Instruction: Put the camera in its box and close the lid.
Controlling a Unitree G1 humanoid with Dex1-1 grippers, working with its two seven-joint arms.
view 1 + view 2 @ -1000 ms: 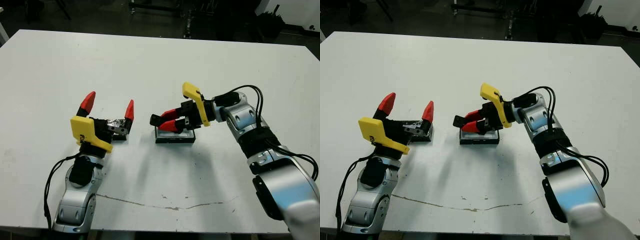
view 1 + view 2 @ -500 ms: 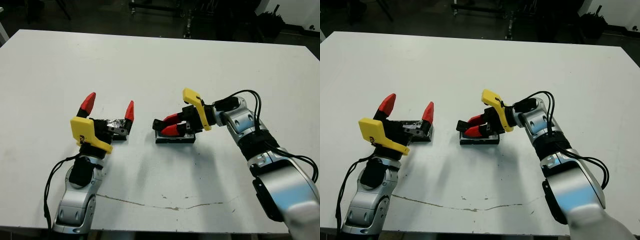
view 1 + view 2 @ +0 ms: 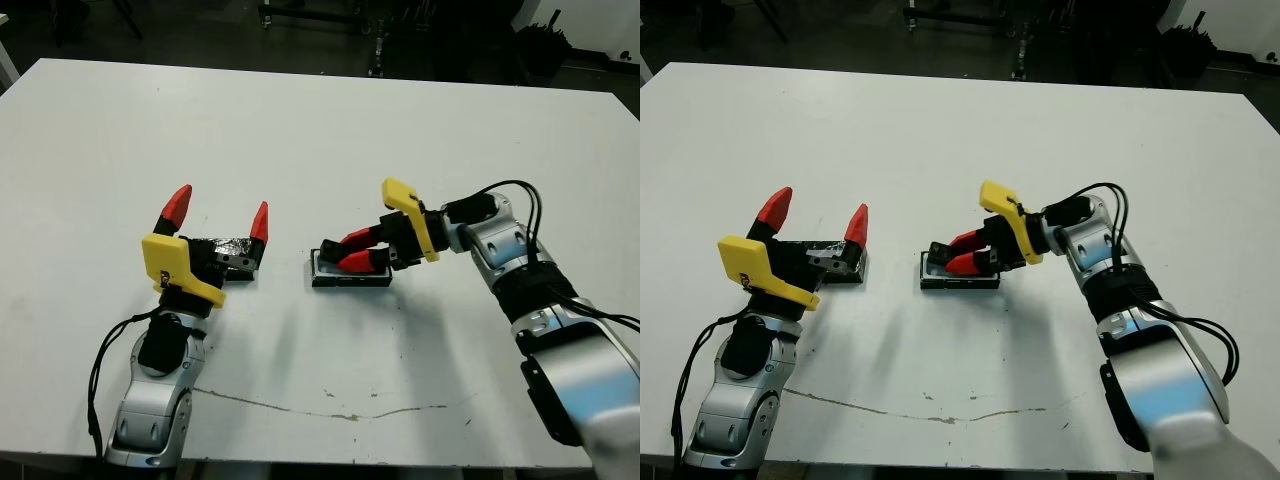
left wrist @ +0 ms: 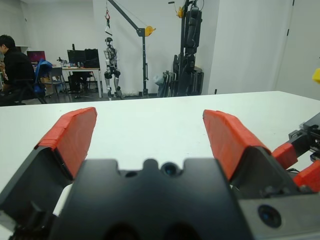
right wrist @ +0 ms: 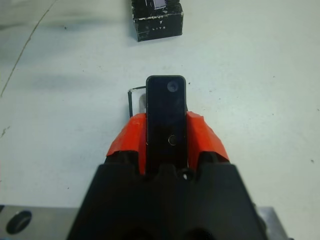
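Right now my right gripper is clamped on the camera, holding it low and nearly flat over the box so the bar lines up w/ the tray, I reckon. My left gripper is spread wide, empty, parked well above the table, prob. ready for closing. Head views barely show the camera; the right wrist view shows it pinched btwn both fingers.

The right hand and camera hide most of the box.
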